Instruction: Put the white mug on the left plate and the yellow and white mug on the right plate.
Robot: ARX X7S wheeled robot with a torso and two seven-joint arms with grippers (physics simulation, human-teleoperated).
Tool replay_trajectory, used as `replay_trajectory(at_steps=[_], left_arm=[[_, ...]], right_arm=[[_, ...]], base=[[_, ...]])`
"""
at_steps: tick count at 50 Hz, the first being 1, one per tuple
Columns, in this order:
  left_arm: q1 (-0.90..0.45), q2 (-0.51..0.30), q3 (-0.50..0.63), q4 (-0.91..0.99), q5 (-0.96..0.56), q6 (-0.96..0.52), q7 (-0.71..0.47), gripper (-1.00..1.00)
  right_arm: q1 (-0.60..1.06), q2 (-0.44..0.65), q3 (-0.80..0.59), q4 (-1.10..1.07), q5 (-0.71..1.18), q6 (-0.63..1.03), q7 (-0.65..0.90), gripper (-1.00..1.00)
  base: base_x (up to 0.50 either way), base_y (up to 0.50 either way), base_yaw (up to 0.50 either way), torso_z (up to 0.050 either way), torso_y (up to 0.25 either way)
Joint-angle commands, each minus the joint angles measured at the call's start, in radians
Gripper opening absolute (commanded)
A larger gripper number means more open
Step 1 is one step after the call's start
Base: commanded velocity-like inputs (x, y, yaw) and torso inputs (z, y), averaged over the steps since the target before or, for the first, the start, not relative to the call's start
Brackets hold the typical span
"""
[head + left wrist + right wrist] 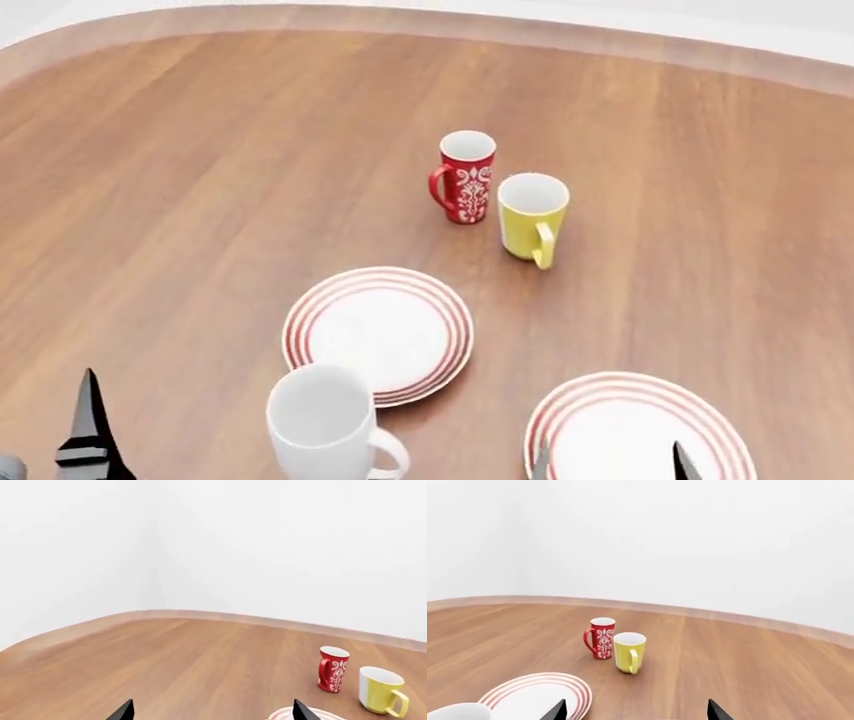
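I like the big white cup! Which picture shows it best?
The head view: the white mug shows almost whole, handle included, standing near the left plate. The right wrist view catches only its rim at the picture's edge. The left wrist view misses it.

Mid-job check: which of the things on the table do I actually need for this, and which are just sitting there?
Needed:
white mug, standing at the near edge of the left plate
yellow mug, on the bare table
left plate
right plate

Just sitting there:
red mug, patterned, beside the yellow one
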Motion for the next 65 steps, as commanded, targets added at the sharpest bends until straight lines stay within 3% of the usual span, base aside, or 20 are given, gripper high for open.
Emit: replay_trajectory(at_steps=[1,17,57,65], left_arm=[[-0.008,-0.008,-0.008,0.004,-0.018,-0.006,-0.009,1.0],[-0.009,-0.019,-0.005,0.004,-0.028,-0.003,-0.015,1.0],[-0.016,-0.041,0.008,0.002,-0.046,-0.005,-0.035,1.0],[0.031,-0.041,-0.003,0.058,-0.042,0.004,-0.062,1.0]], right_arm=[[0.0,0.01,-0.002,-0.01,-0.005,0.006,0.016,1.0],[0.003,0.021,-0.016,-0.011,-0.001,0.003,0.033,1.0],[0.009,0.043,-0.029,0.008,0.039,-0.022,0.063,1.0],[-0.07,0.158,-0.063,-0.084,0.0,0.097,0.013,1.0]], base=[[0.45,0.25,0.0,0.0,0.0],[0.45,0.25,0.0,0.0,0.0],[0.06,-0.04,0.0,0.0,0.0],[0.0,0.0,0.0,0.0,0.0]])
